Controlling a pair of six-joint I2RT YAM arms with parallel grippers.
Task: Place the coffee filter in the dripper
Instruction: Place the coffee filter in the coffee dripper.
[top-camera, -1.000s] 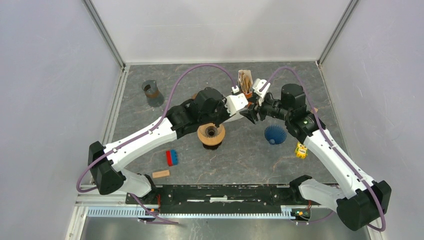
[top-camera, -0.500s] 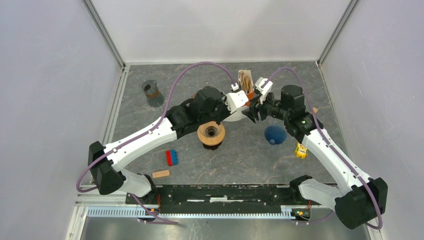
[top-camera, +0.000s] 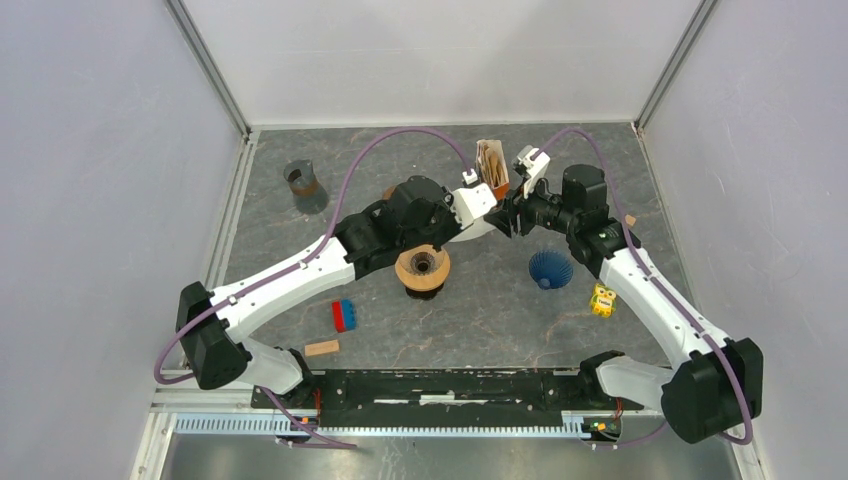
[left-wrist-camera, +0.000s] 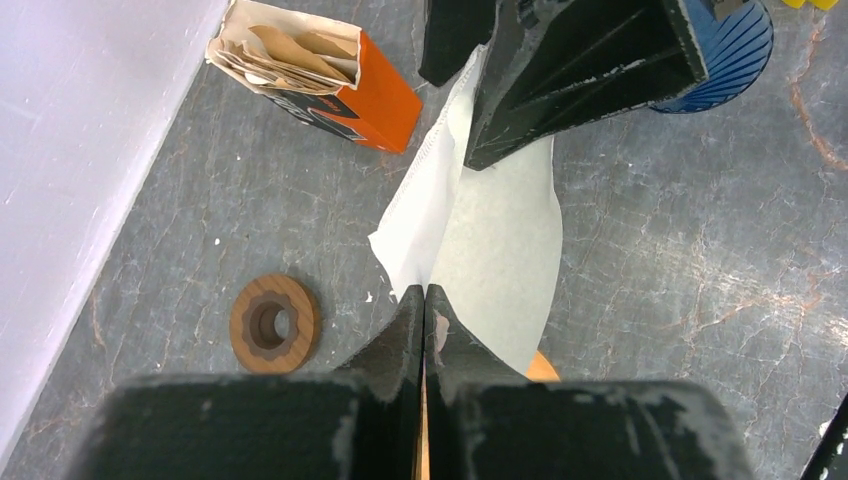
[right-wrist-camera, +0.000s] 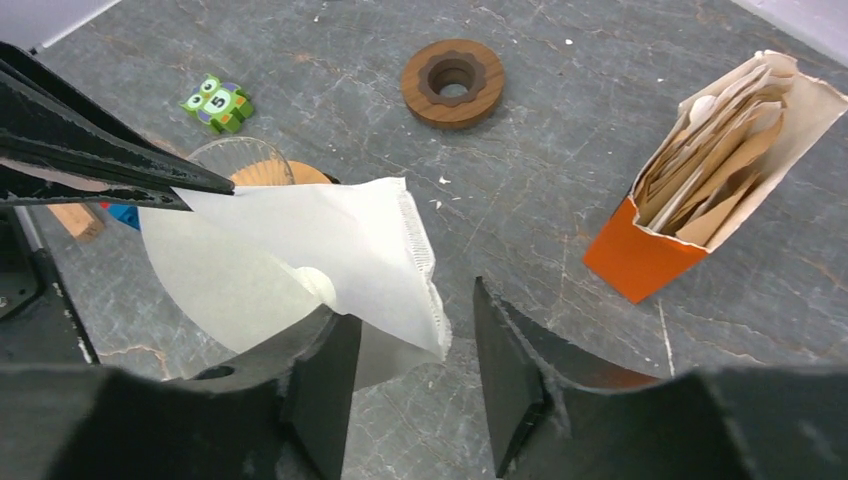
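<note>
Two hands on one sheet of paper: that's the main risk.

Left hand (left-wrist-camera: 424, 298) is clamped fully shut on the rim of the white coffee filter (right-wrist-camera: 320, 235) and holds it in the air, plies splayed a little. Right hand (right-wrist-camera: 412, 318) is partly open, fingers straddling the filter's crimped seam corner. One finger looks to be touching paper, but there's a visible gap, so I read it as no pinch yet. Can't tell if one finger is between the plies or both are outside.

The dripper (top-camera: 422, 268) (glass cone, wood collar) sits below the left hand, back toward its wrist. So the filter hangs out past it, not over the mouth.

What could bite:
- Tear: if the right hand clamps and pulls while the left hand holds tight, thin paper goes at the seam or at the left pinch point.
- Both plies grabbed: the cone never opens and goes in flat, or perches on the collar.
- Slip: the right hand has only a corner between its fingers. Paper could slide out and drop to the table (top-camera: 480, 320) beside the dripper.
- Knock: the left hand's body hangs well above the dripper, but lowering the filter could clip the collar and tip it.
- Wrong target: a blue ribbed cone (top-camera: 550, 268) sits below the right hand's wrist and is also dripper-shaped. I'm judging the wood-collared one as the target, not certain.
- The orange filter box (right-wrist-camera: 640, 260) stands just beyond the right hand's fingertips, off to one side. A wide swing clips it.
</note>
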